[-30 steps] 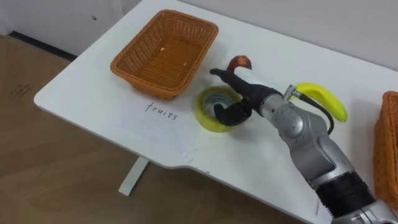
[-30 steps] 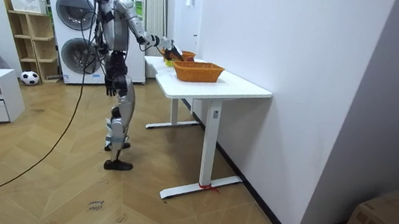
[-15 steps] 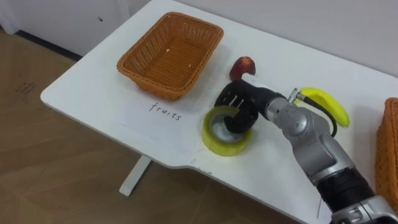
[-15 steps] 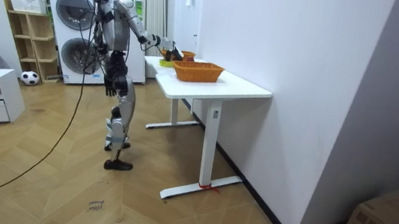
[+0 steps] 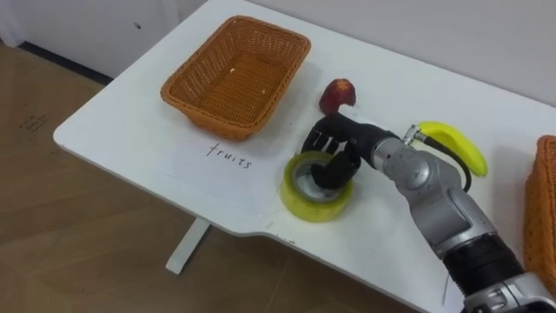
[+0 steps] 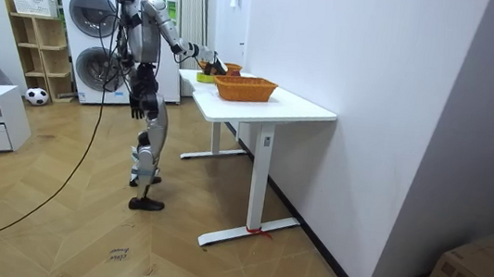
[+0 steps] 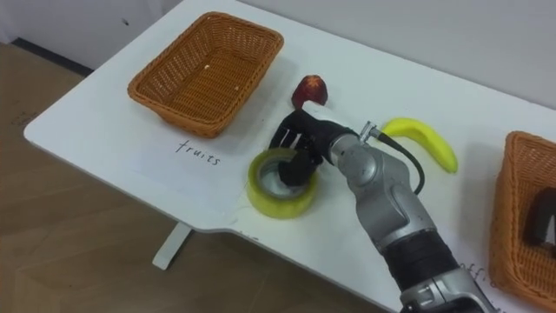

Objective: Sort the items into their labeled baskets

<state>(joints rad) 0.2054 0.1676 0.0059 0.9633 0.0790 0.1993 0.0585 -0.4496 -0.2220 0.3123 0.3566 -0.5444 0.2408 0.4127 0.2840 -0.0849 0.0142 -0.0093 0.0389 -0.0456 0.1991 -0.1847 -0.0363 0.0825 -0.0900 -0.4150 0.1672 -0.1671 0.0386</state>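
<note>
Right robot hand [image 5: 340,146], fingers hooked over the rim of the yellow tape roll [image 5: 313,207] lying on the bench [image 5: 130,139] with the apple [image 5: 337,92] at 12 o'clock, appears mid-grasp; the next move likely calls for a secure lift and carry to the office basket [image 7: 512,174] at 3 o'clock.

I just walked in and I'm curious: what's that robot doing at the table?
The robot stands at a white table, sorting things. Its right hand has its fingers curled round a yellow tape roll that sits on the table. A red apple and a banana lie close by, and the wicker basket on the left holds no fruit yet. Its left hand hangs by its side.
</note>
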